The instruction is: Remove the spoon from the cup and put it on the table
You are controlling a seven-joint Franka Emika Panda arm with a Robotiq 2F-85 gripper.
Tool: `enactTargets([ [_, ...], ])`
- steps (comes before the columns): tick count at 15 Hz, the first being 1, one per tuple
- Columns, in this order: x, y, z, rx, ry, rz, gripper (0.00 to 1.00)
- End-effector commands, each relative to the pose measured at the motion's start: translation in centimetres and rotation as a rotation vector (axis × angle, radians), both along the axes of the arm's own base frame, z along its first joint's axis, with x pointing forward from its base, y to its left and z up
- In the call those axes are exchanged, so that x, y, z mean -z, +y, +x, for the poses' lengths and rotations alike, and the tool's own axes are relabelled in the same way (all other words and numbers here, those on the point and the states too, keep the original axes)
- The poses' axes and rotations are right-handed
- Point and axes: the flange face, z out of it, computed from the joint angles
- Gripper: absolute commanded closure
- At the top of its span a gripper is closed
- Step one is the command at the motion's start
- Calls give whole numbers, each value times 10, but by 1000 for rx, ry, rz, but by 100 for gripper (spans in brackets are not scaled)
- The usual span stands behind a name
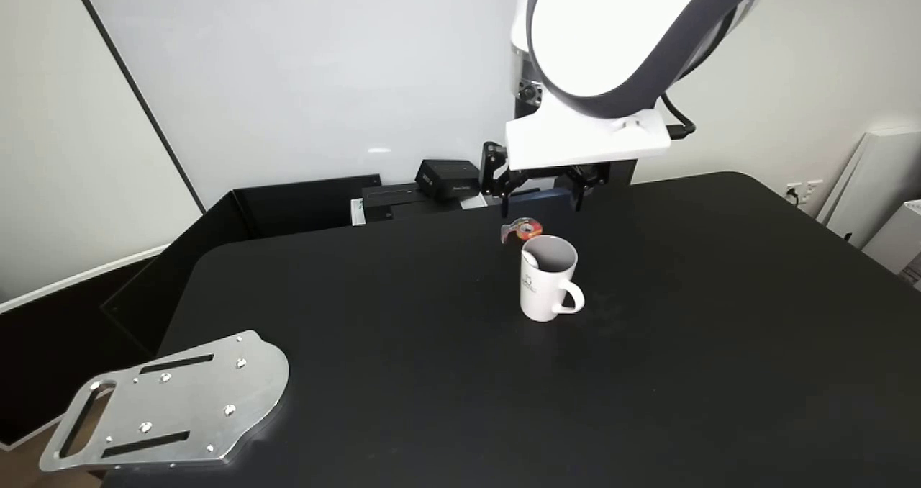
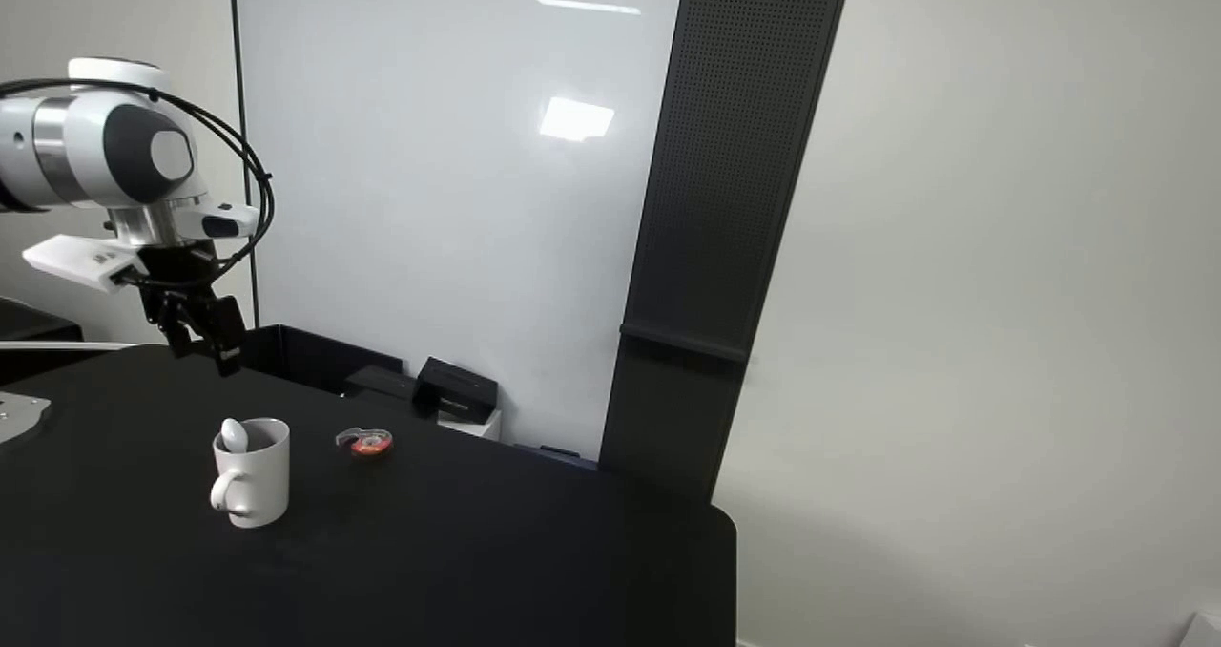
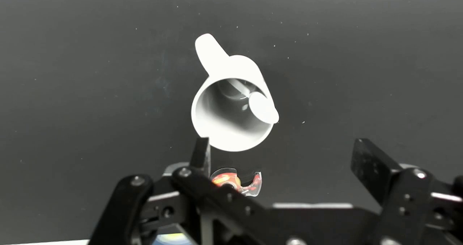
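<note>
Two fingers (image 3: 372,167) of the gripper (image 3: 283,142) stood wide apart. Beyond them we saw the cup (image 1: 543,297) upright on the table (image 1: 403,351), the spoon (image 3: 263,108) inside, bowl (image 2: 234,435) up at the rim (image 3: 193,113). Only the wrist view showed us the spoon's stem (image 3: 238,86); only an exterior view, the cup's printed mark (image 1: 529,284).

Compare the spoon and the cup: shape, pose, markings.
Shape: the spoon is slim with an oval bowl; the cup is a wide, hollow cylinder.
Pose: the spoon leans inside the cup, bowl end up at the rim; the cup stands upright on the table.
Markings: the cup carries a small dark print on its side; the visible part of the spoon shows none.
Shared: both are white.
</note>
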Motion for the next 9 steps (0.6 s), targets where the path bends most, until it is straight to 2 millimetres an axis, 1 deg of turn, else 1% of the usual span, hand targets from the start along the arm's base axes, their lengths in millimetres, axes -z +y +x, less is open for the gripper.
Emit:
enactTargets([
  [1, -1, 0, 1, 2, 2, 2, 0],
  [9, -1, 0, 1, 4, 4, 8, 0],
])
